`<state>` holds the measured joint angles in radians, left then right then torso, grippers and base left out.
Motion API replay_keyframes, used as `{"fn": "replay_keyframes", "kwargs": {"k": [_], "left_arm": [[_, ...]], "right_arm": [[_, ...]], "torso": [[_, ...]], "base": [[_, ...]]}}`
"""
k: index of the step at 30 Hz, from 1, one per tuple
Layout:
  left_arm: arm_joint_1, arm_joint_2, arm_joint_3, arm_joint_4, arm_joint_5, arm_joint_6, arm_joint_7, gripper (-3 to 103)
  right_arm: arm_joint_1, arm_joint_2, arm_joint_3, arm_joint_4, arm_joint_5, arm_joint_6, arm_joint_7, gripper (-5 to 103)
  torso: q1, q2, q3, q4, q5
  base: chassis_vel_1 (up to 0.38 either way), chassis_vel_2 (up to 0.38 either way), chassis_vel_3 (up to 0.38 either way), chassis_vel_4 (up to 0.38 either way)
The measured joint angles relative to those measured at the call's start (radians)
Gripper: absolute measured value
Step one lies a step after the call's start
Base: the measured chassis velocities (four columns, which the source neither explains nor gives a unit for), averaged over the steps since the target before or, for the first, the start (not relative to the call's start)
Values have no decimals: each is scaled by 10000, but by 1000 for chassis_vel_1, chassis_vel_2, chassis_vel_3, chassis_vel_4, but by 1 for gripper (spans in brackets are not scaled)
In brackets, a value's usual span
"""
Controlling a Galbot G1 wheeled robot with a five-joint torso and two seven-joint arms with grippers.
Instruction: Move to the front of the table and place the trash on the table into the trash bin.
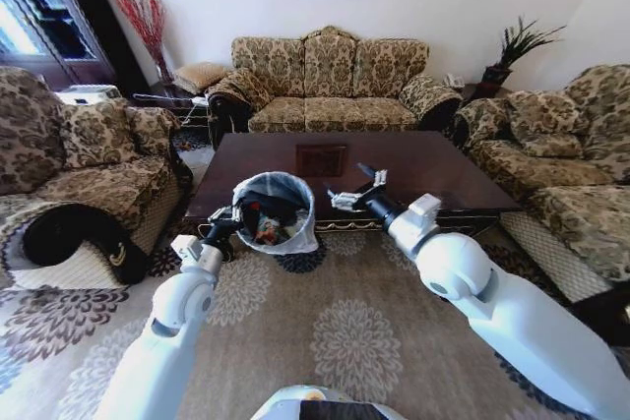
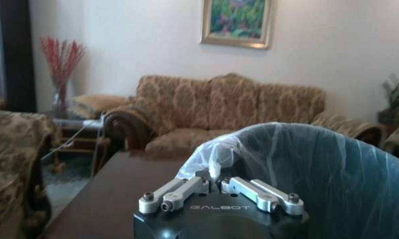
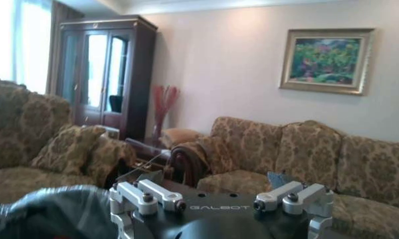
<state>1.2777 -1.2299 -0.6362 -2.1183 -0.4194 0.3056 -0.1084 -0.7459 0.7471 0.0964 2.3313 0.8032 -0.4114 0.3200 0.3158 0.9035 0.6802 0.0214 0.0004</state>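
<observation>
Trash bin (image 1: 279, 206) tilted, mouth toward robot, rim pinched in left gripper (image 1: 233, 215) jaws; right gripper (image 1: 356, 191) jaws spread.

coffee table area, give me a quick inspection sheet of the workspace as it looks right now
surface: the table is glossy dark wood; its top is bare of trash.
job's things: the trash bin, lined with a pale plastic bag, is held up at the table's front edge; dark and colourful trash lies inside.
clutter: nothing seen on the table.
grippers: left gripper is shut on the bin's bagged rim; right gripper is open and empty above the table's near edge, beside the bin.
cables: thin cords near the side table by the sofa.
surroundings: patterned sofa and armchairs around the table, floral rug, framed painting, red branches in a vase.
</observation>
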Motion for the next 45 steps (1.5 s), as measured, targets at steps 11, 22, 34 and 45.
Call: {"fn": "replay_keyframes", "kwargs": {"k": [11,22,34,45], "left_arm": [[360,-168,-881,1083,14,-456,151,3],[1375,-688,-1981,1750,234,-1285,414,3],[1673,-942,-1938,3883,296,-2565,484,3],[1104,-1168,-1471,5374,197,-2407,342,3]], "right_arm": [[-3214,600,3991,-112,-119,79,-734,100],[-5220,1940,6432,-942,-1132,697,-1717,100],[-5533,2747,6601,-1495,-1830,1069,-1931,100],[-5441,2762,6590,-1810,-2013,1287,-2105,100]], "torso": [[-22,5,-11,3,-5],[-16,5,-9,3,-4],[-101,-193,-116,4,-6],[-109,-209,-125,1,-6]], "base": [[-19,2,10,-4],[0,0,0,0],[0,0,0,0],[0,0,0,0]]}}
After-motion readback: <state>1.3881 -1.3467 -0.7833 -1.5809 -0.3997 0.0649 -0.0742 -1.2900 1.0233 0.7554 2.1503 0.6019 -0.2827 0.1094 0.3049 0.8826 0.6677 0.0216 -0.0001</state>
